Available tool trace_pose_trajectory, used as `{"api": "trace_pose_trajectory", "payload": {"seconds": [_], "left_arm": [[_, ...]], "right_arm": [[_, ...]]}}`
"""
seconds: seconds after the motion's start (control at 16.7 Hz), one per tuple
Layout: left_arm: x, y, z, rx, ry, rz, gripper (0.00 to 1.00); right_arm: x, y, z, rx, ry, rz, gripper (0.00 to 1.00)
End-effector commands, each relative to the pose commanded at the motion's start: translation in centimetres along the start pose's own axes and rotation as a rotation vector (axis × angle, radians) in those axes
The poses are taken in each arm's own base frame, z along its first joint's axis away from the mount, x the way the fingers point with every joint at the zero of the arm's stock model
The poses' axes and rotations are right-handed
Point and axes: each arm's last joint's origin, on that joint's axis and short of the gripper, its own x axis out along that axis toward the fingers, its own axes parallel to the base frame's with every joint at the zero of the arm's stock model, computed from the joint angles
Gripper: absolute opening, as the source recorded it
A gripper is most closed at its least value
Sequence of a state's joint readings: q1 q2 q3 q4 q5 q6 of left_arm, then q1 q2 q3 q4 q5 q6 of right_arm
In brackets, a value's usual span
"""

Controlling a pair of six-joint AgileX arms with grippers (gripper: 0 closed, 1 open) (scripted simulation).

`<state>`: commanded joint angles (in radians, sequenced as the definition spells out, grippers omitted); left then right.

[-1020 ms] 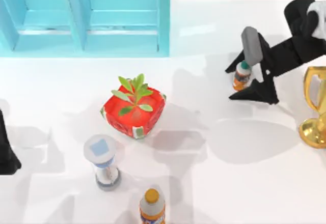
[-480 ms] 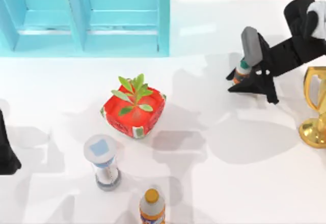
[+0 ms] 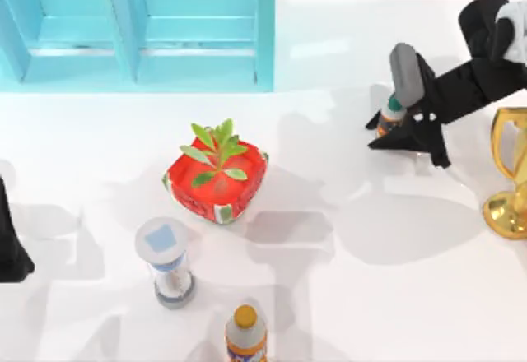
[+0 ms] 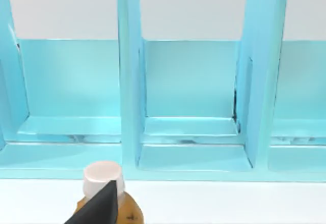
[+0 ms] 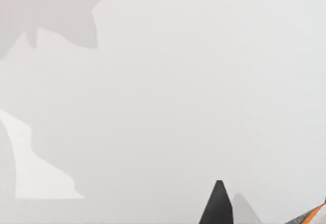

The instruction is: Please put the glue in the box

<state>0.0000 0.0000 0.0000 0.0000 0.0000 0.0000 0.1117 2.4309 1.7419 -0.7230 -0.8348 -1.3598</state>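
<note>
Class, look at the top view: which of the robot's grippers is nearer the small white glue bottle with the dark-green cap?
The right gripper is nearer: it is around the small white glue bottle at the table's right. The left gripper sits far off at the left edge.

Count on the surface (image 3: 346,296): 3 bottles, i.e. 1 small glue (image 3: 391,115), 1 larger bottle (image 3: 245,337) w/ yellow-orange round cap and 1 amber bottle w/ whitish cap. 1 red box (image 3: 216,183) w/ green plant, 1 hourglass (image 3: 166,263), 1 gold trophy (image 3: 509,181), 1 blue shelf unit (image 3: 140,29). 2 arms.
</note>
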Motion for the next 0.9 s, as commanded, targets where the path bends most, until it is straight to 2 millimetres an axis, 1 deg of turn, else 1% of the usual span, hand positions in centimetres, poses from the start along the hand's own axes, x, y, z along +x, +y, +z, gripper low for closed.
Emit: {"api": "trace_pose_trajectory", "payload": {"seconds": [0.12,0.48,0.78,0.9], "left_arm": [[0.0,0.0,0.0,0.000,0.000,0.000,1.00],[0.0,0.0,0.0,0.000,0.000,0.000,1.00],[0.0,0.0,0.0,0.000,0.000,0.000,1.00],[0.0,0.0,0.0,0.000,0.000,0.000,1.00]], "right_arm": [[-0.3,-0.1,0.3,0.001,0.000,0.000,0.00],[-3.3,-0.4,4.0,-0.004,-0.004,0.002,0.00],[-6.3,0.0,7.2,0.001,-0.001,0.003,0.00],[-6.6,0.0,7.5,0.000,0.000,0.000,0.00]]}}
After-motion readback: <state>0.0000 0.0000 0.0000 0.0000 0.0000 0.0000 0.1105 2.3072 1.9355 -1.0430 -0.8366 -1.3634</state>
